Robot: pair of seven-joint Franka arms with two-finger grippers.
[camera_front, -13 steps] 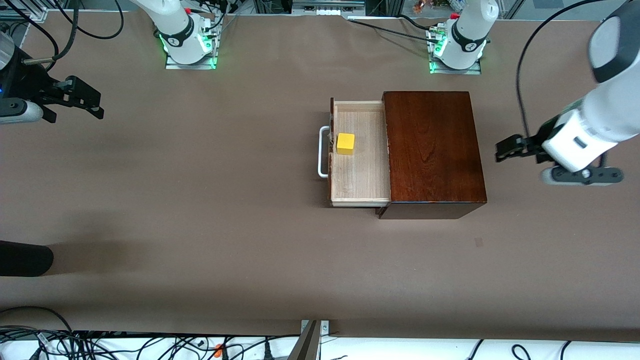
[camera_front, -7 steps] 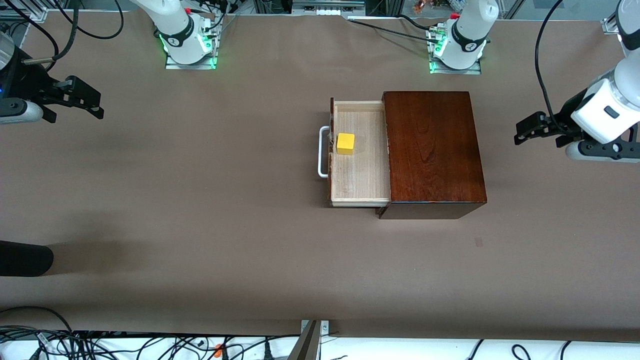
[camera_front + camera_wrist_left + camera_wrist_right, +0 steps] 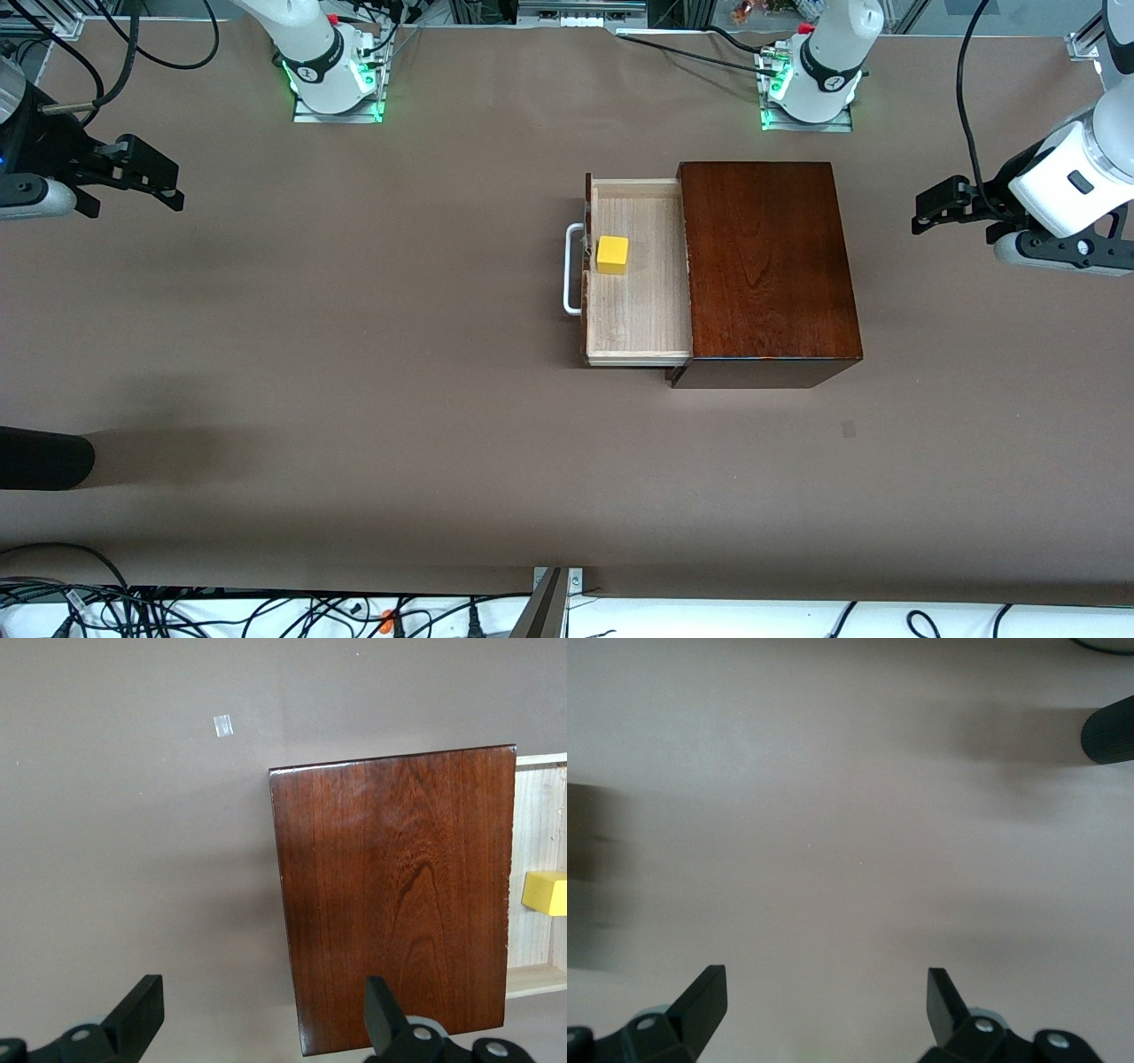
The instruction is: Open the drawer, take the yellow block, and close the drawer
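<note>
1. Table (image 3: 354, 354): a brown tabletop with both arm bases along the edge farthest from the front camera.
2. Wooden box (image 3: 766, 261): a glossy dark-brown box standing toward the left arm's end of the table, nearer the bases' edge than the camera's edge; its wood grain shows clearly from the left wrist.
3. Drawer (image 3: 640, 310): a shallow tray of pale unfinished wood, pulled well out of the box toward the right arm's end. Its dark reddish-brown front carries a white loop handle (image 3: 570, 270). The opening step appears done.
4. Left gripper (image 3: 926, 215): fingers spread wide and empty, over bare table at the left arm's end, well apart from the box. It touches nothing.
5. Right gripper (image 3: 155, 182): fingers spread and empty, over bare table at the right arm's end; this arm waits.
6. Yellow block (image 3: 612, 254): a small, plain, bright-yellow cube with clean edges, resting flat on the drawer floor just beside the front panel, near the handle. It is not yet taken, and closing the drawer also remains, so roughly a third of the task seems complete.
</note>
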